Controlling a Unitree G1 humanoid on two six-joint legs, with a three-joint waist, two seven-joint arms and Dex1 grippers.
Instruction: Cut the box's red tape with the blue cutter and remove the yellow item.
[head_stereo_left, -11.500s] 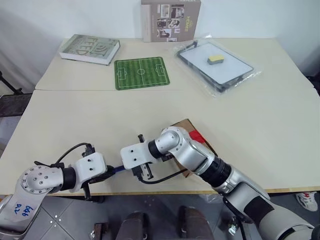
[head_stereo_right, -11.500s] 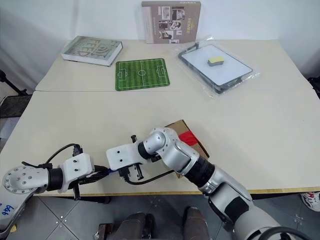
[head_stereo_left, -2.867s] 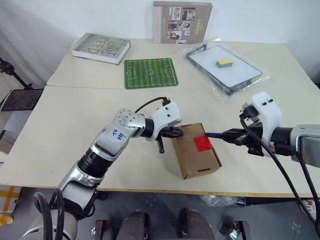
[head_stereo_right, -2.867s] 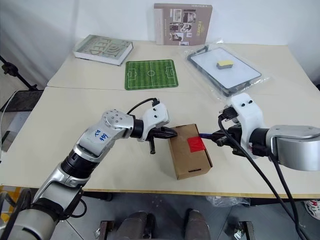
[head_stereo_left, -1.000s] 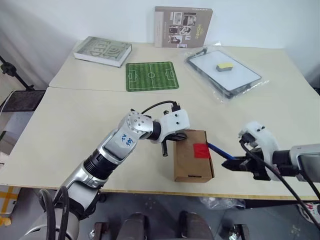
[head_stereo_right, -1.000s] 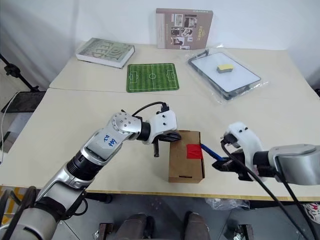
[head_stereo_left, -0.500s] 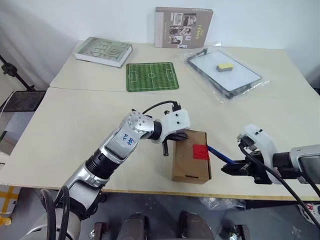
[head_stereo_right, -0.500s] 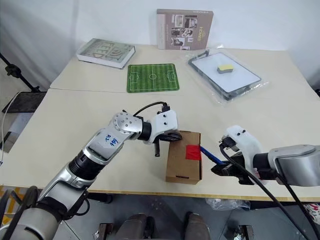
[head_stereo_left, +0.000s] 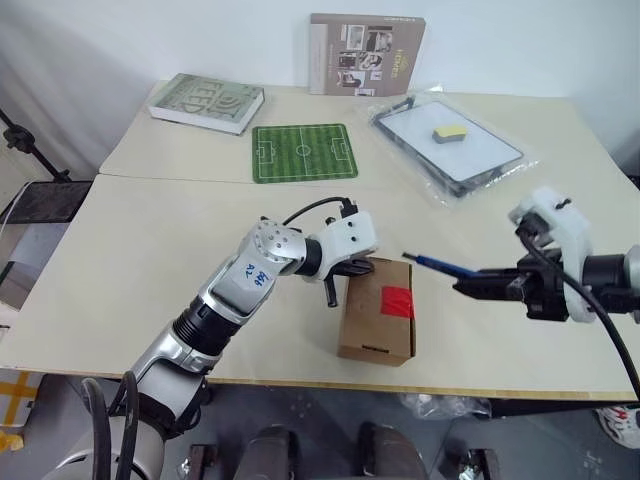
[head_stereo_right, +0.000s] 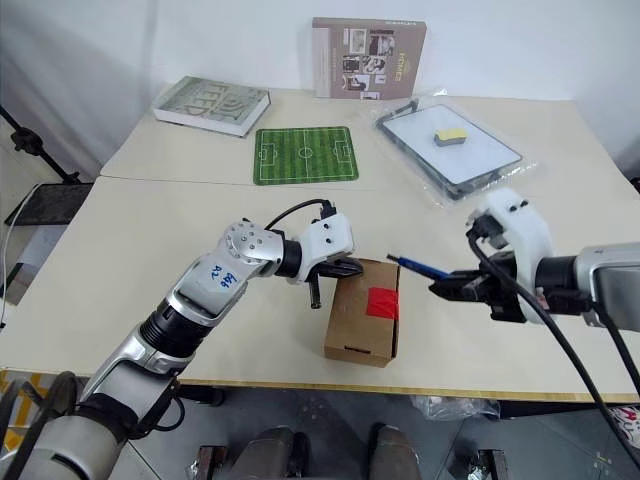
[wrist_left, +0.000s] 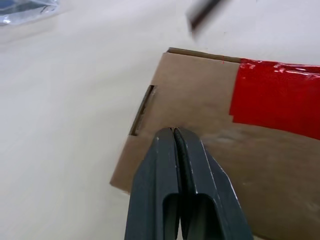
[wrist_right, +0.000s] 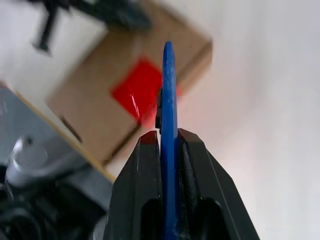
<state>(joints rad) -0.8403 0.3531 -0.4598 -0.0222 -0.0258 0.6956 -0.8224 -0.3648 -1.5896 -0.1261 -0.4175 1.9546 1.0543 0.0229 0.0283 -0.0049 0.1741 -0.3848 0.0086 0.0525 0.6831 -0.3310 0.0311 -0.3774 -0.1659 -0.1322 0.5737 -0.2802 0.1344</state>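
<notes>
Left gripper, fingers clenched empty, pins the box; right gripper grasps the blue cutter beside it; the box may skid from a sideways slice across the red tape.

Pale bench under my arms, seam running across it beyond my jaws. Brown box lies near the front edge, against my left jaws, my right jaws off to its other side. Farther out: green football-pitch mat, closed book, grey printed carton upright at the back, bagged tray.
</notes>
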